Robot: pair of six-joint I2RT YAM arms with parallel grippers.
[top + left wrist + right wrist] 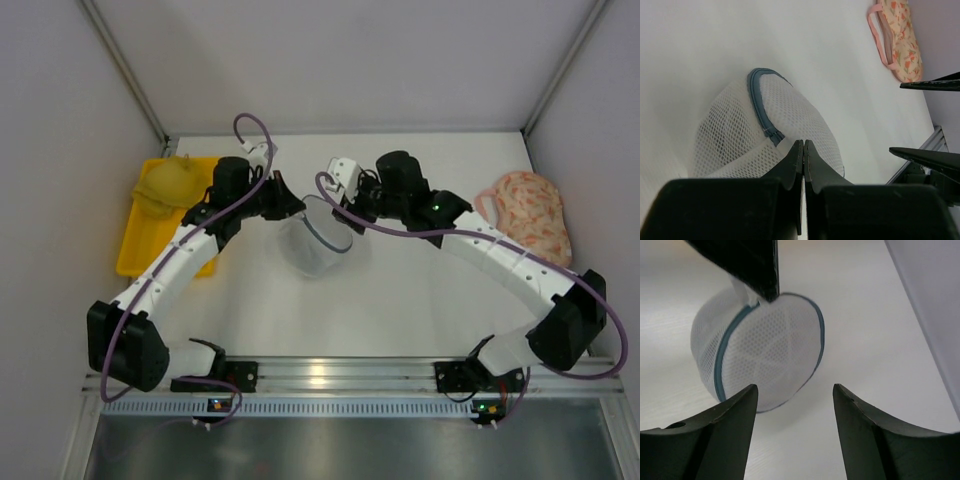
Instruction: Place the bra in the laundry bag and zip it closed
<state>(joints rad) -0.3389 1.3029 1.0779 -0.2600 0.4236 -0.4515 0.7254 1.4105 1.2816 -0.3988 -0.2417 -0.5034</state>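
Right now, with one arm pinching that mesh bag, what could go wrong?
1. The left end effector is shut on only a small fold of the laundry bag, so the bag may slip free.
2. The right end effector stands open close to the bag and the left fingers, so the two arms might bump.

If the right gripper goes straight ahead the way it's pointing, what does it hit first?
Most likely the bag. In the wrist view it lies just beyond the open right gripper, a little left of centre, with nothing in between. How far off it is can't be told.
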